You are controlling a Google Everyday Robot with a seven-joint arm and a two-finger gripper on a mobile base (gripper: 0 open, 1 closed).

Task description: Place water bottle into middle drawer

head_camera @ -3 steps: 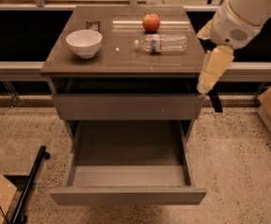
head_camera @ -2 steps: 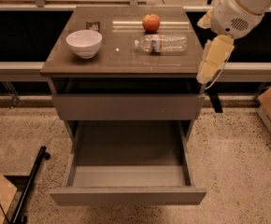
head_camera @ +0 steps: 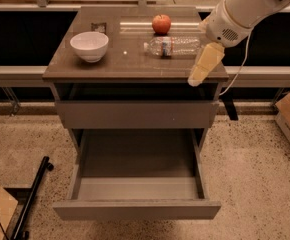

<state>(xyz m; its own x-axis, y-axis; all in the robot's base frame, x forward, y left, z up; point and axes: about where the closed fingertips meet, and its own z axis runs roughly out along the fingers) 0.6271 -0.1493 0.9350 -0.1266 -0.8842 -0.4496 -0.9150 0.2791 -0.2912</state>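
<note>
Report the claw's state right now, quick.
Claw: fully open; it hangs at the tabletop's front right edge and is not holding the water bottle, which lies on the tabletop beside it.

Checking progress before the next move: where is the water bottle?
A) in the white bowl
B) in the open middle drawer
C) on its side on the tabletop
C: the water bottle lies on the tabletop by the apple, with the claw hanging beside its base end, near the table's front corner.
</note>
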